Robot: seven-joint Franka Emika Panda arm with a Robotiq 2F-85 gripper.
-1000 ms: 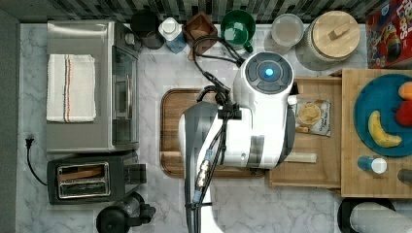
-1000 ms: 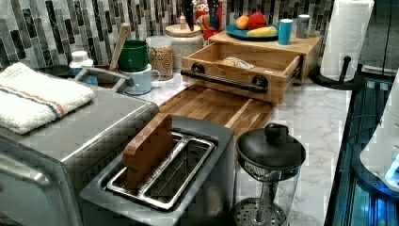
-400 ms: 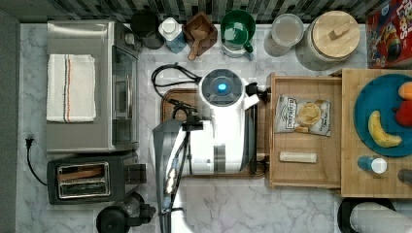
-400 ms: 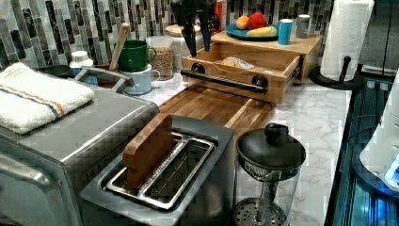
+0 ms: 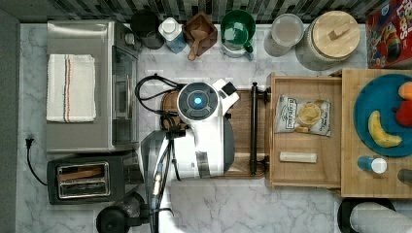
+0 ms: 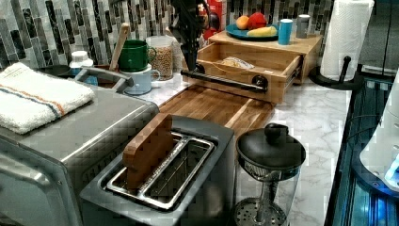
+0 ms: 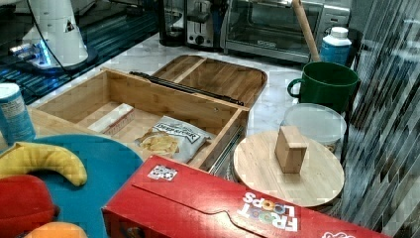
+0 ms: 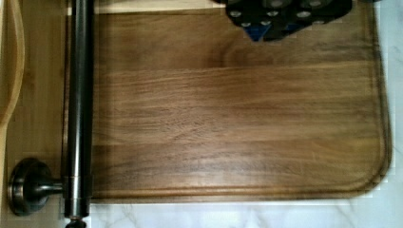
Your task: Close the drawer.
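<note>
I have the drawer pulled well out from under the light wood top that carries a blue plate with a banana. In the top view its open box sits at the right half of the marble desk, with a chip bag and a pale stick-shaped item lying inside. The long black bar handle on its front edge overhangs the darker wooden tray. My arm stands over that tray, just to the top view's left of the handle. In the left view the claw hangs down close beside the far end of the handle, but I cannot tell whether its fingers are spread or pressed together, or whether they touch the bar. The wrist view looks straight down on the tray, with the handle and one of its round mounts along one edge.
</note>
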